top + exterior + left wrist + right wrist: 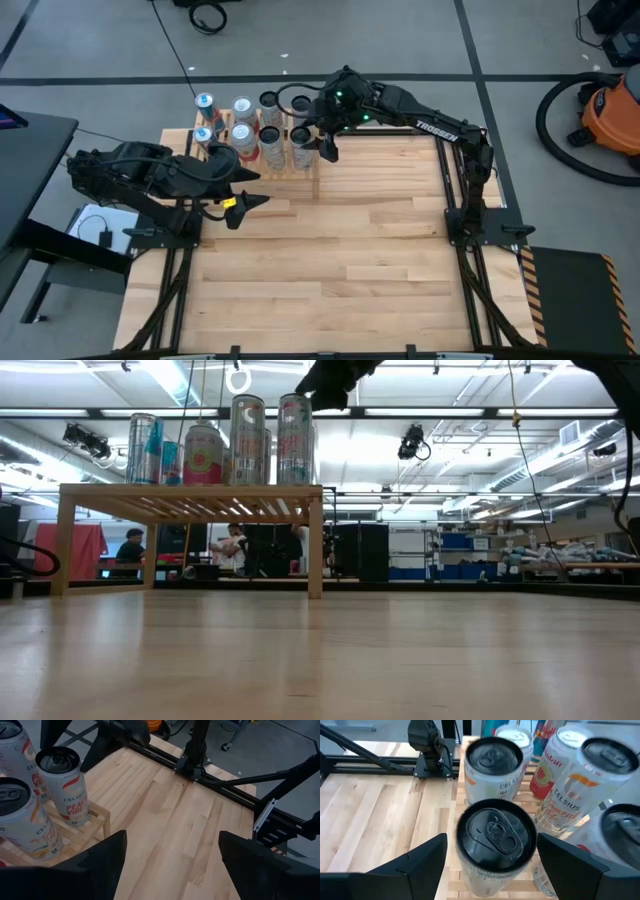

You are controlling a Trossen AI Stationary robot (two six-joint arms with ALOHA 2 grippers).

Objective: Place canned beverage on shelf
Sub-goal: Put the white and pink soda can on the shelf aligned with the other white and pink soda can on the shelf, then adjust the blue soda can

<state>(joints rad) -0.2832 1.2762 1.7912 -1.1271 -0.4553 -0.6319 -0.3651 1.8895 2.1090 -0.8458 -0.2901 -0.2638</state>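
Left pincer (243,203), dark and two-fingered, hovers over the pale butcher-block wooden table (350,250) just in front of the rack's left part; its fingers (95,865) stand apart with nothing between them, bare planks showing in the gap.

The shelf (255,155), a low light-wood rack with a slatted top and plain legs (315,550), stands on the far left part of the table. In the low view its top carries a row of upright cans (247,440) and its underside is open to the room behind.

The canned beverage (495,842), a slim white aluminium can with a dark lid and pull tab, stands upright on the slats at the rack's right end, at the front edge. Right pincer (492,865) sits above and around it: the two dark fingers (420,865) flank the can on either side with a visible gap to its wall, so the pincer is spread and not clamped. In the high view this pincer (327,135) lies at the rack's right end, the right arm reaching in from the far right corner of the table.

Behind the can stand another white can with a dark lid (495,765), a white can lettered CELSIUS (575,795) and red and blue cans (545,750), all upright on the same slats.

Beyond the table, a grey floor and an orange vacuum cleaner (612,115).
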